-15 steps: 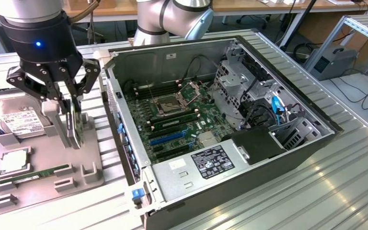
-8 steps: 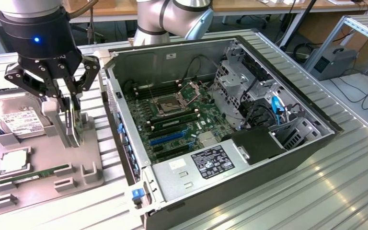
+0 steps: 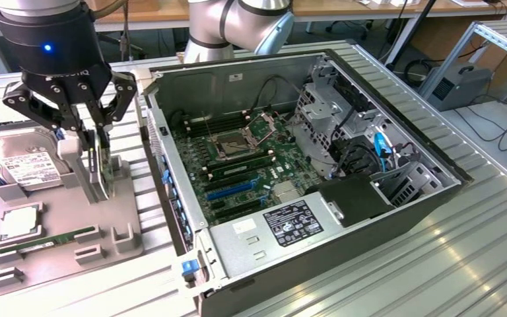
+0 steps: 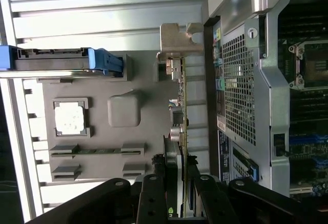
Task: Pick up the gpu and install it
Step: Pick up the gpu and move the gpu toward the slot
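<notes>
GPU point(image 3: 102, 168) point(image 4: 179, 106) stands upright on edge in the gray parts tray point(image 3: 117, 221), along the tray's edge nearest the open computer case point(image 3: 395, 198). Gripper point(image 3: 90, 135) point(image 4: 177, 183) is clamped on the card's upper edge, one finger on each side. Hard drive point(image 3: 24, 162) stands at the tray's back edge.

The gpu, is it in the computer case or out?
Out. The gpu stands on edge in the grey holder beside the case, the claw closed on it.

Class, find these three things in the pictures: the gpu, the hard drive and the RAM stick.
gpu point(image 3: 103, 170): exterior view, on the upright card's lower half in the grey holder.
hard drive point(image 3: 26, 165): exterior view, on its white label.
RAM stick point(image 3: 47, 239): exterior view, on the middle of the green strip.
</notes>
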`<state>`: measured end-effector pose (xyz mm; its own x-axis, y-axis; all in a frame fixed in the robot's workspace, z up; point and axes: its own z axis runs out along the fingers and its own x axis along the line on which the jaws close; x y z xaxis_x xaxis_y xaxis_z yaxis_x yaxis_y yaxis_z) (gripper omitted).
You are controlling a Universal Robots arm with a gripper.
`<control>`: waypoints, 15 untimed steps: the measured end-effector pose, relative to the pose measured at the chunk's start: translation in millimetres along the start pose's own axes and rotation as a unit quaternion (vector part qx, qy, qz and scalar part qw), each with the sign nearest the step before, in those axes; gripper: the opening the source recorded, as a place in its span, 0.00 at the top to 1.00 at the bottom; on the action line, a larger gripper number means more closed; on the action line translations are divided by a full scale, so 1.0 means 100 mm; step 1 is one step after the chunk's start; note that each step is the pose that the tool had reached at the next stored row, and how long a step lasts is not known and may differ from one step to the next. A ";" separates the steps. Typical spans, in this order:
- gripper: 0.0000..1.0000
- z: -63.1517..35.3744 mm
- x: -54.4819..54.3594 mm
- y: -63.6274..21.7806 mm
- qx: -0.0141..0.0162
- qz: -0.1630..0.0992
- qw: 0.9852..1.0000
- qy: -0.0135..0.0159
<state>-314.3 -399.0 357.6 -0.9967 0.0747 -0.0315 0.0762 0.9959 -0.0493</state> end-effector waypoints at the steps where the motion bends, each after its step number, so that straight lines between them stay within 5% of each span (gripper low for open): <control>1: 0.73 -0.007 0.00 0.000 0.000 0.000 1.000 0.000; 15: 0.73 -0.153 0.00 -0.005 0.000 0.000 1.000 0.000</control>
<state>-314.2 -398.8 372.9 -0.9967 0.0746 -0.0314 0.0761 0.9959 -0.0493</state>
